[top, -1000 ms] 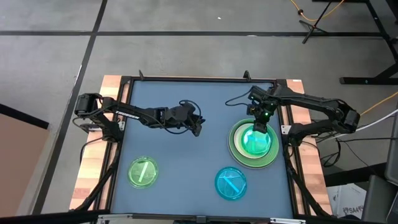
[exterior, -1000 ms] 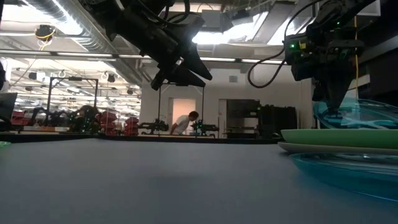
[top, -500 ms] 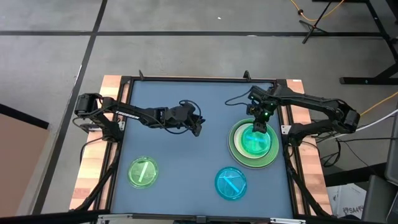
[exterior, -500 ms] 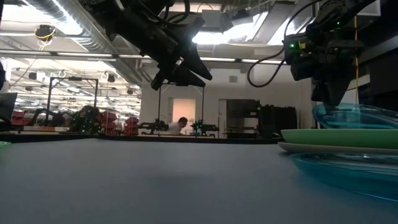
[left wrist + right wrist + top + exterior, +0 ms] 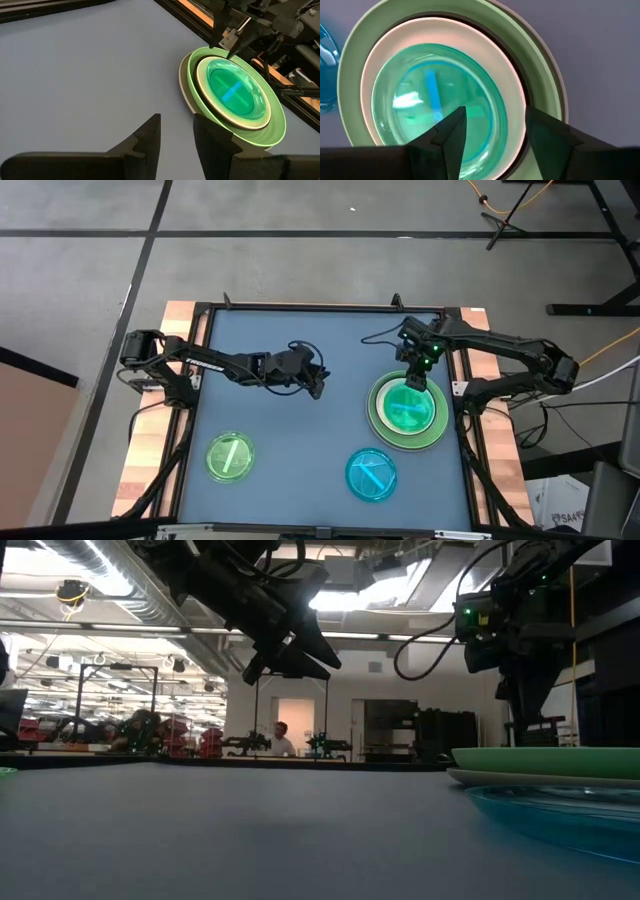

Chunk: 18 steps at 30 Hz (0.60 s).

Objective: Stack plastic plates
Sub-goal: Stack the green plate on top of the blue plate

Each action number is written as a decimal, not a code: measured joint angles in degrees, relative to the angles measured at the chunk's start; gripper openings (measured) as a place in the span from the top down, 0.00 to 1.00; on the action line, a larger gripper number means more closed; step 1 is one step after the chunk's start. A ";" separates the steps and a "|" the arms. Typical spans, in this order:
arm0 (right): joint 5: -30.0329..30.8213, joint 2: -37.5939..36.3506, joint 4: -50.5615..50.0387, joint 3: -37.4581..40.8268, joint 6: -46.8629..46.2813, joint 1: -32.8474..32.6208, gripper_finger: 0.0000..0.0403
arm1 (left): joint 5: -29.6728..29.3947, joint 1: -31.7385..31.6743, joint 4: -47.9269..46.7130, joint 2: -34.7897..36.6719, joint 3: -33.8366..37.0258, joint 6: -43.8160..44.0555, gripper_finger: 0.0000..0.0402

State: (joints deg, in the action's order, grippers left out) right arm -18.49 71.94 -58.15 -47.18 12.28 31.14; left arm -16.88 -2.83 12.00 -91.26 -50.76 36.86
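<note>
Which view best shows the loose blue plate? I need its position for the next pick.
The high view: the blue plate lies whole, apart from the stack. The low view shows its rim edge-on, the right wrist view a sliver, the left wrist view nothing.

Stack [image 5: 408,411] on table's right side: large grey plate at bottom, light green, then white, small translucent teal-looking plates nested on top, all flat. Loose small green plate [image 5: 230,457] front-left, loose small blue plate [image 5: 371,474] front-centre, well apart.
</note>
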 joint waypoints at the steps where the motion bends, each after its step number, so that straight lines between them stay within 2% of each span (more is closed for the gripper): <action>1: -0.01 0.00 -0.01 0.00 0.00 0.00 0.52 | 0.00 0.00 -0.01 0.00 0.00 0.00 0.73; 7: -0.01 0.00 -0.01 0.00 0.00 -0.02 0.52 | 0.02 0.00 -0.24 0.00 0.00 0.00 0.73; 12: -0.02 0.00 0.00 -0.02 -0.01 -0.02 0.52 | 0.22 0.00 -4.84 0.00 0.00 -0.41 0.73; 18: -0.01 0.00 0.02 0.00 0.00 -0.02 0.52 | 7.91 -0.02 -12.67 0.00 0.02 -9.03 0.73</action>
State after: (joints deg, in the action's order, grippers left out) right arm -18.50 71.94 -58.13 -47.18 12.28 31.11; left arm -8.97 -2.85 -0.67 -91.26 -50.74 27.83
